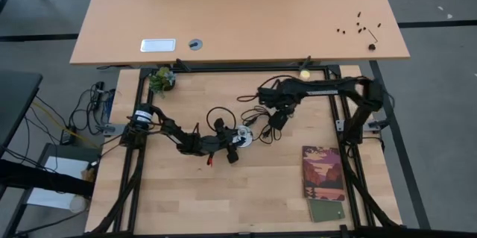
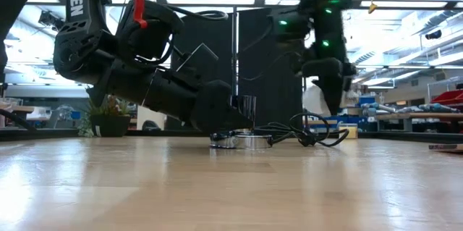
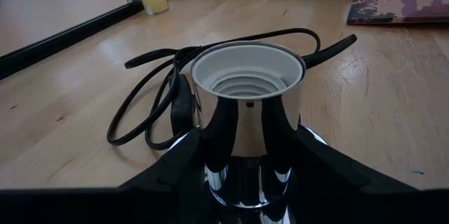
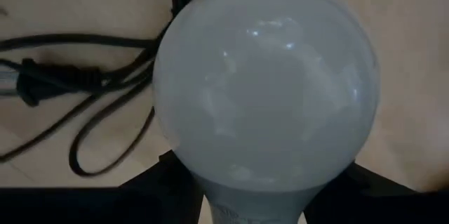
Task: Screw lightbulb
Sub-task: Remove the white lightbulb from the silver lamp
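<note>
Between right fingers (image 4: pixel 256 182), smooth frosted round lightbulb (image 4: pixel 266 83), left fingers (image 3: pixel 245 182) pinching chrome socket (image 3: pixel 247 112).

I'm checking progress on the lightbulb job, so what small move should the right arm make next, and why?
Probably carry the lightbulb across to above the socket and line up its base. The right gripper grips the bulb off to the side, while the left gripper clamps the silver socket, whose threaded mouth sits open and empty.
</note>
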Tool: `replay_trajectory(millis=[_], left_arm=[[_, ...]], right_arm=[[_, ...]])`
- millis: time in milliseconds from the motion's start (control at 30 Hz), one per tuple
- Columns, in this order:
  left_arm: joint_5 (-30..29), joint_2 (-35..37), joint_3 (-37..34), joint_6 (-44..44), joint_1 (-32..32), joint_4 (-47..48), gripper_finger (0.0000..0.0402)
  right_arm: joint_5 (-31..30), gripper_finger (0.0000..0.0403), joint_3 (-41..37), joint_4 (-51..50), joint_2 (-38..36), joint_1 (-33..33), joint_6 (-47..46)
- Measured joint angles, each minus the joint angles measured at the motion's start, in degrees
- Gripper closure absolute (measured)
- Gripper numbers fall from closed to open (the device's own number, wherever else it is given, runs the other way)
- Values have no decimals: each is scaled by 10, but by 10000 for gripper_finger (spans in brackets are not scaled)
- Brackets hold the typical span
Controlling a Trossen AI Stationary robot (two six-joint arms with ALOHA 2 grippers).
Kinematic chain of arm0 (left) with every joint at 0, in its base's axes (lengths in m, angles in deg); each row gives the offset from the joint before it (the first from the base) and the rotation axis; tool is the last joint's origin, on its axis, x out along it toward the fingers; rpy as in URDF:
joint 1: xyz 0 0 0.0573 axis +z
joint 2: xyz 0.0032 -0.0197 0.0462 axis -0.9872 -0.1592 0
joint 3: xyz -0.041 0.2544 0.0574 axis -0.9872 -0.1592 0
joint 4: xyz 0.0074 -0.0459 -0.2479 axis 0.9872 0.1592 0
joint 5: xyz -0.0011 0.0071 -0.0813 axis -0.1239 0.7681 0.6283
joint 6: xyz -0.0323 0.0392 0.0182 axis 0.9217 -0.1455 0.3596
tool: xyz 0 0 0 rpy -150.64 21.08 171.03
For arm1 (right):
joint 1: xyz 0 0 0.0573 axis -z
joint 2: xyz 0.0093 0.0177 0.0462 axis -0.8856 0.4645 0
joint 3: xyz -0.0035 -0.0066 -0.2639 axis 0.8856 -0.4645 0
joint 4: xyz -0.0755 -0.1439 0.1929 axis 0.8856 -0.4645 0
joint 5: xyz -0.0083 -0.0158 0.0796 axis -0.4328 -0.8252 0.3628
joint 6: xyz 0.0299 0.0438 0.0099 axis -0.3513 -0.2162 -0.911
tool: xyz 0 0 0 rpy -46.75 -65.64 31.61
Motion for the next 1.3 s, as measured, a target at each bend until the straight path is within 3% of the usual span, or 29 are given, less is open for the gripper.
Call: replay_trajectory(millis=[267,633,733,1033,1133,1300], left_arm=[[2,0,0,-7,0,0,211],[23,1,0,-8,5,7,211],[20,1,0,-6,5,26,198],[13,8,0,7,5,46,108],[12,27,0,10,3,75,103],[15,96,-1,33,-5,209,106]], right_arm=[[66,207,-194,170,-113,20,-87],[90,206,-324,310,-160,26,-161],[88,194,-340,329,-162,22,-144],[56,115,-337,335,-175,29,-97],[52,98,-337,334,-192,34,-85],[55,85,-337,330,-242,35,-57]])
